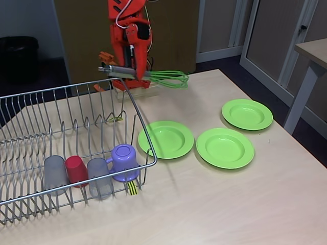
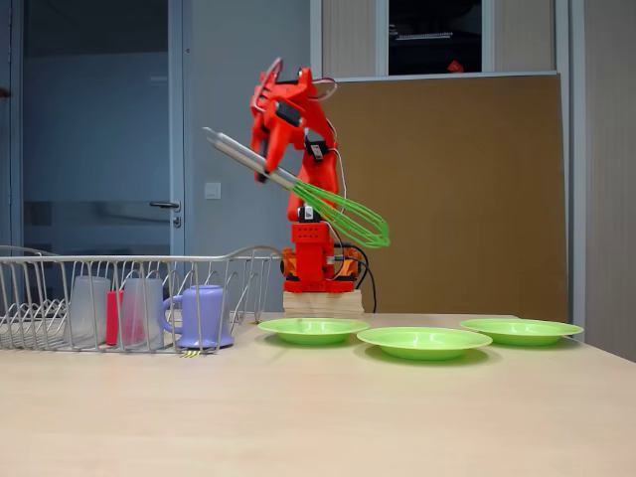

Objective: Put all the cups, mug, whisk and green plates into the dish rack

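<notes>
Fingers [image 1: 137, 71] of your gripper [image 2: 266, 167] are clamped on the silver handle of the whisk [image 2: 308, 194], which hangs in the air above the table [image 1: 214, 204], well clear of everything on it. You have it tilted: in the side-on fixed view the handle end points up and left, the green loops down and right. Your dish rack [image 1: 30, 97] sits at the left, with two grey cups [image 1: 54, 173] [image 1: 99, 177], a red cup [image 1: 76, 169] between them, and the purple mug [image 1: 124, 162] lined up along its front edge. Three green plates [image 1: 166, 139] [image 1: 225, 148] [image 1: 247, 114] lie flat on the table right of the rack, the nearest just beside its corner.
</notes>
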Tool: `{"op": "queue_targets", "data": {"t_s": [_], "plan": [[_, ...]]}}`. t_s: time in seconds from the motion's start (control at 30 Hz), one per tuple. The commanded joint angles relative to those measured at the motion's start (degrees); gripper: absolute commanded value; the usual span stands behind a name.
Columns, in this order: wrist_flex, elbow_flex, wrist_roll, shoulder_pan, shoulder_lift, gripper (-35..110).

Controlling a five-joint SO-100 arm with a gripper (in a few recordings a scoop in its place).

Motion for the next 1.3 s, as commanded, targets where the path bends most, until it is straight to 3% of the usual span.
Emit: {"op": "queue_targets", "data": {"t_s": [0.0, 0.2, 0.53, 1.27], "plan": [[4.1, -9.6, -1.3, 9.1, -3.0, 0], [6.8, -26.1, -0.4, 20.7, -13.5, 0], [11.8, -57.1, -3.1, 30.6, -42.9, 0], [16.1, -83.8, -4.5, 31.6, -86.7, 0]]}}
